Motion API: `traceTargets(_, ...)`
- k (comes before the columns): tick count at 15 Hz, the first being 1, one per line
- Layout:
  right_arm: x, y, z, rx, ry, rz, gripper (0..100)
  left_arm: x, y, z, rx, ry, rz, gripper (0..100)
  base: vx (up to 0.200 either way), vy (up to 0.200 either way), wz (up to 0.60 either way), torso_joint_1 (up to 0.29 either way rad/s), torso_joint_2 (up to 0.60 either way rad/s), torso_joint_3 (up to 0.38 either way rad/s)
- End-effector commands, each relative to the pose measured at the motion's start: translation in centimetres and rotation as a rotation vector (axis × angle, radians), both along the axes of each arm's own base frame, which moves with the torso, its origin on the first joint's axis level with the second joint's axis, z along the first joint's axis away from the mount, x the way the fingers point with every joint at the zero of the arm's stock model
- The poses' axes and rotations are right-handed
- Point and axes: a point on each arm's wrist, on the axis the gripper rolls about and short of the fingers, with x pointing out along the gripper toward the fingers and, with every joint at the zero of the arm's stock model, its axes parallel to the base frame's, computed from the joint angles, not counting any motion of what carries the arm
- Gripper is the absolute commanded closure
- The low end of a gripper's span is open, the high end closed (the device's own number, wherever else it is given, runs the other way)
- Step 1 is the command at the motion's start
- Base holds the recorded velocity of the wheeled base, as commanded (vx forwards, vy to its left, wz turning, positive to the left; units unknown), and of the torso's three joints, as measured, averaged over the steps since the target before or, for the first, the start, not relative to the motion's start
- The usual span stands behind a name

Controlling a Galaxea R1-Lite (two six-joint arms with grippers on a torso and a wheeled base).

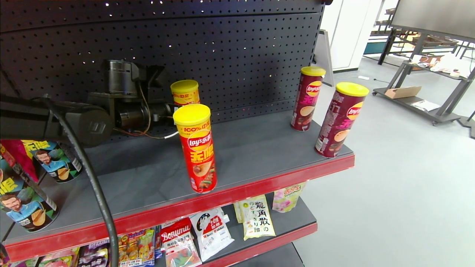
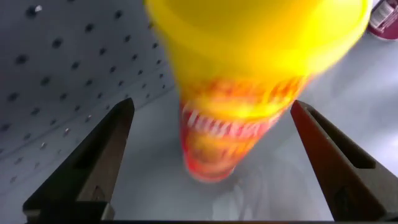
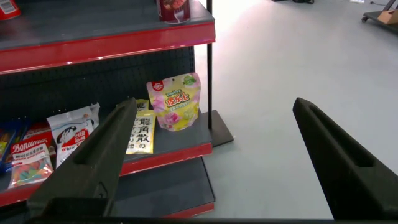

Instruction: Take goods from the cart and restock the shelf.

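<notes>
A red chip can with a yellow lid [image 1: 184,92] stands upright at the back of the grey upper shelf [image 1: 256,148], close to the black pegboard. My left gripper [image 1: 167,110] is level with it, open, one finger on each side of the can [image 2: 236,134]. The fingers [image 2: 102,155] do not touch it. A second red can [image 1: 196,148] stands near the shelf's red front edge. Two maroon cans [image 1: 307,98] [image 1: 340,119] stand at the shelf's right end. My right gripper [image 3: 214,102] is open with nothing in it, lower down, facing the lower shelves.
Printed tubs [image 1: 55,159] [image 1: 22,211] stand at the upper shelf's left end. Snack bags [image 1: 256,218] [image 3: 175,102] fill the lower shelf. My left arm's cable [image 1: 96,193] hangs over the shelf front. Open floor lies to the right, with a trolley [image 1: 426,100] far off.
</notes>
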Motion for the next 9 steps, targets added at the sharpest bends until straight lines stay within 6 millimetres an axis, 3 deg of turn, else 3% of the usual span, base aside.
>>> traceTargets(1,0.0,0.0,0.0,0.0,0.0,0.001,0,-1.2,0.5,0.9,-0.004,-0.016,0.005,0,0.0,0.0,0.0,0.0,0.0,0.0)
traceTargets(9,0.0,0.0,0.0,0.0,0.0,0.001,0,-4.6,2.7,0.7,0.011,0.032,0.047,0,0.0,0.0,0.0,0.0,0.0,0.0)
